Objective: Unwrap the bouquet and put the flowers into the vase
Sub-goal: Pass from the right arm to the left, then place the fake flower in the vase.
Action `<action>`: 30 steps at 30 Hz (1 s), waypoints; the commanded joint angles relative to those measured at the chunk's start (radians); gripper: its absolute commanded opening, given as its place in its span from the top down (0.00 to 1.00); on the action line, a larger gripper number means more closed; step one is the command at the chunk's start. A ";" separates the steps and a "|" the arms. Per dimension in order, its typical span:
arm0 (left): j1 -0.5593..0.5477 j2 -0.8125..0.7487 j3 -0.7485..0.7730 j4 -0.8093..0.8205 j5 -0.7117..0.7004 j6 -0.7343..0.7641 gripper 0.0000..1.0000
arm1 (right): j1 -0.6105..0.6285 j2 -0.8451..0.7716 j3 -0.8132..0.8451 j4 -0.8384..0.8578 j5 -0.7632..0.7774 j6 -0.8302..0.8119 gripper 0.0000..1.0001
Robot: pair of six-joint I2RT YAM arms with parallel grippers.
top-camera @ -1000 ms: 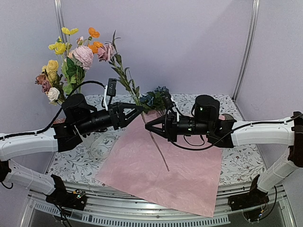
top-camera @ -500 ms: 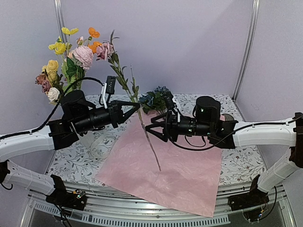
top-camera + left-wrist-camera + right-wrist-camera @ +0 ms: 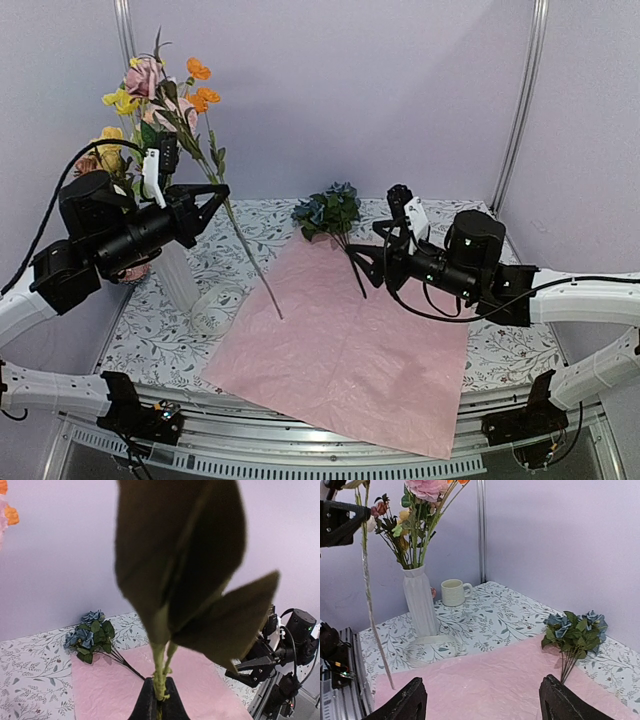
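Note:
My left gripper (image 3: 218, 192) is shut on a long leafy stem (image 3: 250, 265) topped by a pink rose (image 3: 143, 74), held in the air beside the vase; its lower end hangs over the pink wrapping paper (image 3: 350, 350). In the left wrist view the fingers (image 3: 147, 705) pinch the green stem (image 3: 159, 672) under big dark leaves. The white ridged vase (image 3: 422, 601) holds several flowers (image 3: 417, 515) and is partly hidden by the left arm in the top view. A bunch of blue roses (image 3: 326, 211) lies at the paper's far edge. My right gripper (image 3: 372, 243) is open and empty above the paper (image 3: 495, 680).
A cream mug (image 3: 454, 592) stands behind the vase. A loop of pale ribbon (image 3: 430, 647) lies on the patterned tablecloth (image 3: 510, 615) in front of the vase. Walls close off the back and both sides.
The right gripper opened, let go of the stem and drew back to the right. The left gripper closed on the stem and carried it up and left toward the vase.

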 commanded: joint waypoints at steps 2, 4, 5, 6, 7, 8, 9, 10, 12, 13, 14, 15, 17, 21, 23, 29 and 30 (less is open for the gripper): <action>0.023 0.000 0.039 -0.145 0.032 0.009 1.00 | 0.003 -0.016 -0.018 -0.027 0.161 -0.134 0.15; 0.026 0.015 0.064 -0.215 -0.040 0.021 1.00 | 0.002 0.010 -0.029 -0.004 0.246 -0.160 0.09; 0.027 0.022 0.078 -0.255 -0.093 0.029 1.00 | 0.002 0.024 -0.035 0.012 0.295 -0.170 0.08; 0.027 0.027 0.093 -0.293 -0.147 0.041 1.00 | 0.003 0.037 -0.040 0.030 0.334 -0.179 0.08; 0.027 0.028 0.109 -0.319 -0.182 0.065 1.00 | 0.002 0.048 -0.049 0.043 0.364 -0.181 0.07; 0.027 0.024 0.119 -0.336 -0.199 0.083 1.00 | 0.003 0.055 -0.058 0.058 0.378 -0.182 0.07; 0.027 0.015 0.125 -0.342 -0.204 0.101 1.00 | 0.002 0.060 -0.071 0.075 0.384 -0.182 0.07; 0.027 0.003 0.130 -0.338 -0.203 0.120 1.00 | 0.003 0.063 -0.085 0.094 0.385 -0.181 0.07; 0.027 -0.018 0.140 -0.319 -0.198 0.154 1.00 | 0.002 0.068 -0.121 0.139 0.386 -0.177 0.08; 0.027 -0.026 0.148 -0.312 -0.204 0.171 1.00 | 0.003 0.071 -0.135 0.158 0.388 -0.176 0.08; 0.027 -0.031 0.157 -0.305 -0.213 0.190 1.00 | 0.003 0.075 -0.146 0.175 0.390 -0.175 0.08; 0.026 -0.036 0.164 -0.303 -0.225 0.209 1.00 | 0.002 0.080 -0.162 0.196 0.395 -0.173 0.08; 0.026 -0.046 0.171 -0.283 -0.262 0.251 1.00 | 0.003 0.095 -0.196 0.253 0.411 -0.177 0.08; 0.027 -0.082 0.133 -0.179 -0.324 0.341 1.00 | 0.003 0.136 -0.213 0.280 0.445 -0.173 0.08; 0.027 -0.096 0.118 -0.124 -0.339 0.385 1.00 | 0.002 0.144 -0.213 0.281 0.456 -0.167 0.08; 0.027 -0.078 0.132 -0.063 -0.420 0.523 1.00 | 0.002 0.169 -0.229 0.317 0.517 -0.174 0.09; 0.027 -0.074 0.133 -0.056 -0.432 0.544 1.00 | 0.003 0.174 -0.229 0.320 0.524 -0.175 0.09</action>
